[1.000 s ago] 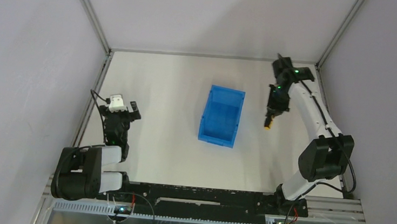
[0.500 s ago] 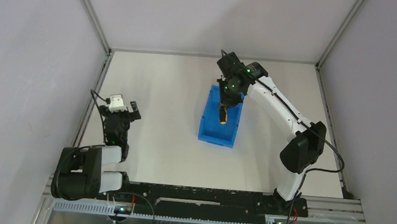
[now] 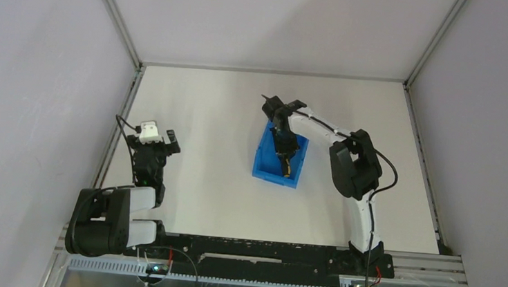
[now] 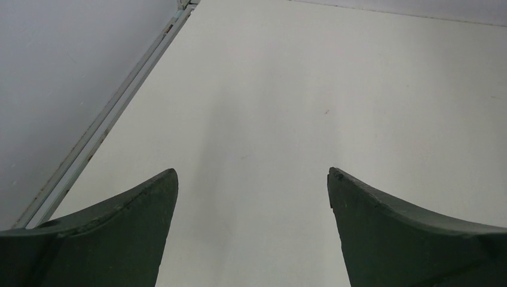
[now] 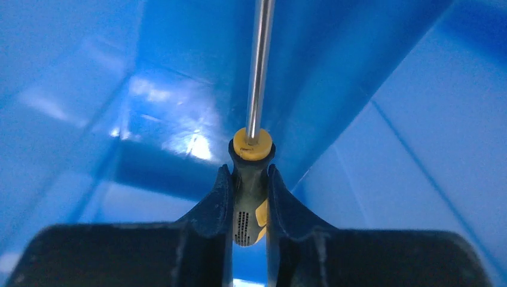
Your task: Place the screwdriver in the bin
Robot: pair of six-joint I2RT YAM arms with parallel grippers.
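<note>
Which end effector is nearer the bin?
Right. The right end effector is inside the bin, shut on the screwdriver; the left end effector is open, far off to the bin's left.

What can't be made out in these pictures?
- The screwdriver tip: cut off by the top edge of the right wrist view.
- Whether it touches the bin floor: too small in the top view, partly covered by the right arm's jaws.
- Left wrist view: shows only table; the bin is out of frame.

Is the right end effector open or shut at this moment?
Shut. In the right wrist view, the right end effector clamps the screwdriver handle between its fingers, inside the bin.
</note>
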